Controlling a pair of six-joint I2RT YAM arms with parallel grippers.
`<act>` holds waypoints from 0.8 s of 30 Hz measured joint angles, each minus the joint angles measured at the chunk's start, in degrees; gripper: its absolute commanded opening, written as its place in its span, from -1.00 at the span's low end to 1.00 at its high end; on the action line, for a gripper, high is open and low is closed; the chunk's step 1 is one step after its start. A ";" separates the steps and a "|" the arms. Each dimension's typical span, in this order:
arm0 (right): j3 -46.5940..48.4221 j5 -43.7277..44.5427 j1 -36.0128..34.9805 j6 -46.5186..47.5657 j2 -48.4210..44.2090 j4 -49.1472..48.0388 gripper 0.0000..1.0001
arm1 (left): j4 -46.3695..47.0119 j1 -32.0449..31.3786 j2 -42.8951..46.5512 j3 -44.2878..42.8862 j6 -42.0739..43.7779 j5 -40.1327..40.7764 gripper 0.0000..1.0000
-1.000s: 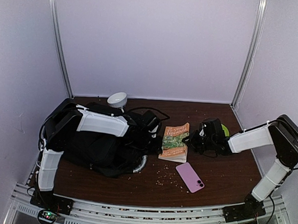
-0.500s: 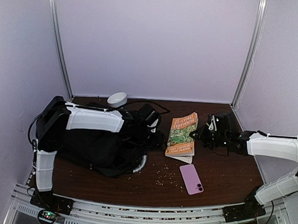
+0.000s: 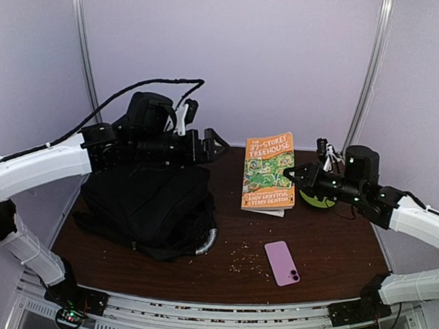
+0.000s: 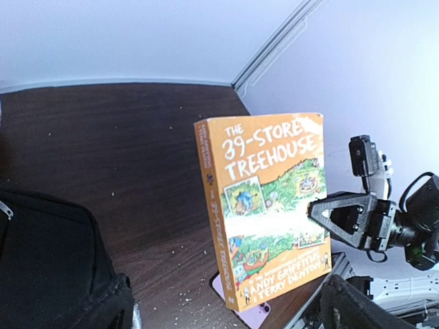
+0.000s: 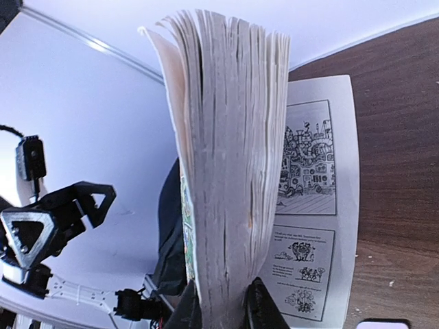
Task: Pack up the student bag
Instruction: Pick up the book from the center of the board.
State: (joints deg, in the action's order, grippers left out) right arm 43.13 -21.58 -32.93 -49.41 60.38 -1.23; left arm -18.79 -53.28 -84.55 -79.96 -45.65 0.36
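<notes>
The student bag [image 3: 147, 205] lies slumped on the left of the table, black, with a grey curved handle [image 3: 207, 241] at its near edge. My left gripper [image 3: 209, 145] hangs open above the bag's far side, holding nothing. My right gripper [image 3: 293, 175] is shut on an orange paperback book [image 3: 268, 171], held upright above the table right of the bag. In the right wrist view the fingers [image 5: 264, 310] pinch the book's page block [image 5: 230, 171], and a printed page [image 5: 312, 212] hangs open beside it. The left wrist view shows the book's cover [image 4: 267, 205].
A pink phone [image 3: 282, 261] lies flat near the front of the table, below the book. A green round object [image 3: 322, 201] sits under the right wrist. Crumbs [image 3: 245, 259] are scattered between bag and phone. Purple walls close in the back and sides.
My left arm has risen off the bag and its gripper has opened. My right arm has lifted the book off the table and stood it upright.
</notes>
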 measured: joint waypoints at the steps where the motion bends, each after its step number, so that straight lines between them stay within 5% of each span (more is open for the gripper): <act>1: 0.00 -1.77 -0.15 0.00 -0.33 -0.98 -1.00 | 0.74 0.02 0.94 0.44 0.52 -0.39 0.96; 15: -0.42 -16.13 -5.29 -1.75 -2.75 -18.36 -1.00 | 10.27 0.04 2.84 3.41 1.51 -14.16 0.93; 24: -0.39 -17.42 -6.51 -0.79 -1.31 -18.43 -1.00 | 15.15 0.04 2.45 3.78 -0.50 -20.50 0.20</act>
State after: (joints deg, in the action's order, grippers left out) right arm 42.74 -39.00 -39.44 -50.19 59.07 -19.66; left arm -3.64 -53.23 -82.11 -76.18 -46.15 -20.14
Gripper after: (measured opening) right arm 0.171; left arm 0.733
